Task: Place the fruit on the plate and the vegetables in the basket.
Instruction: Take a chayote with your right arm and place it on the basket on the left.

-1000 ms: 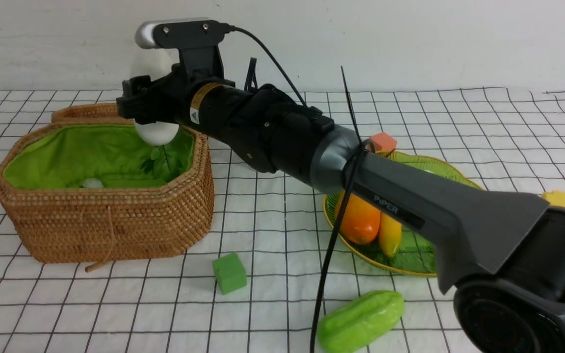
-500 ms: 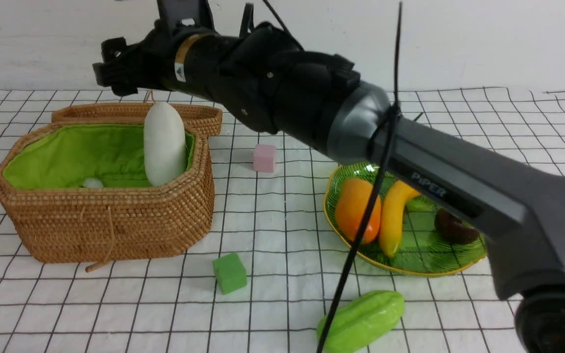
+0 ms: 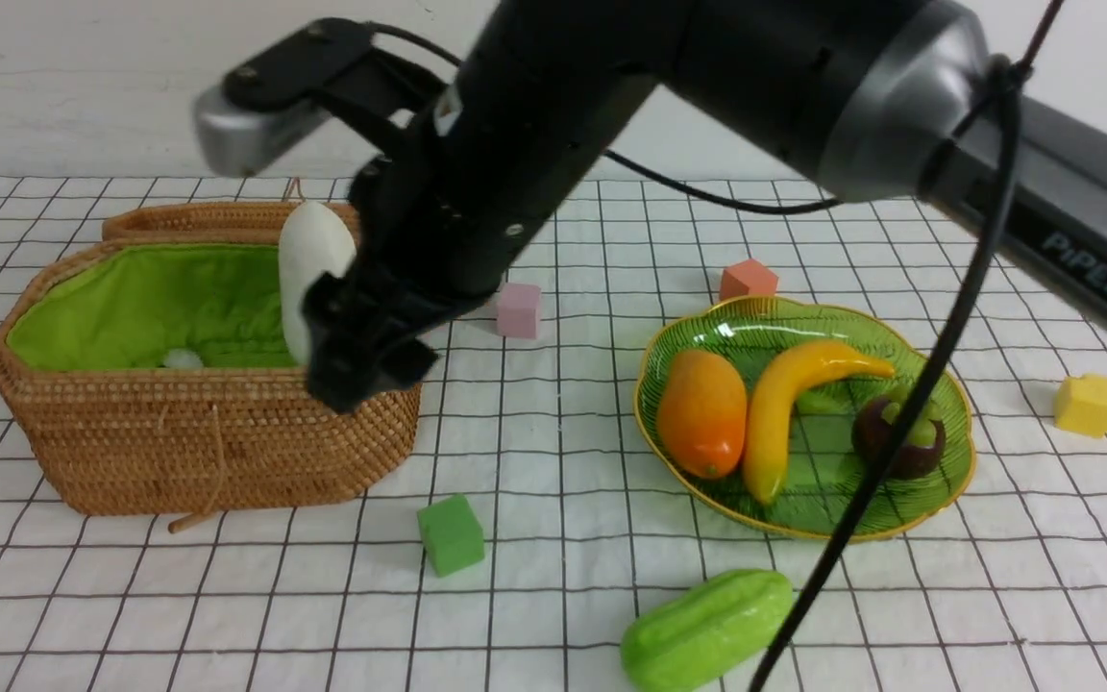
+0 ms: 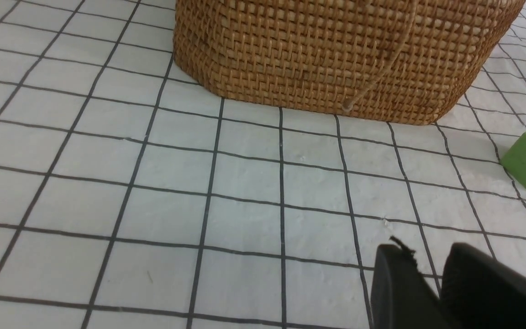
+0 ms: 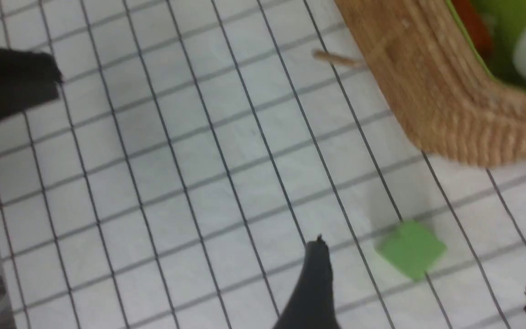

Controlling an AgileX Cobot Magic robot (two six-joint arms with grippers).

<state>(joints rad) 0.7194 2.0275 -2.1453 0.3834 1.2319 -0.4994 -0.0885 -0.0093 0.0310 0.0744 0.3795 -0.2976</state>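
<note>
Surface: white cloth [image 3: 534, 461] with black grid lines.
Room: plain white wall [image 3: 83, 86] behind.
Basket [image 3: 198, 452]: far left, lid open; radish [image 3: 311, 264] upright inside.
Left gripper [image 4: 432, 285]: fingers nearly together, empty.
Right gripper [image 5: 425, 278]: jaws spread, empty, above green cube [image 3: 451, 534].
Gourd [image 3: 707, 627]: on cloth, front.
Plate [image 3: 947, 384]: right; mango [image 3: 701, 411], banana [image 3: 784, 408], mangosteen [image 3: 904, 437] on it.

a robot lab or test bench: a table [image 3: 553, 461] under white black-gridded cloth, a bare white wall [image 3: 83, 86], toy food and foam cubes [image 3: 451, 534].
</note>
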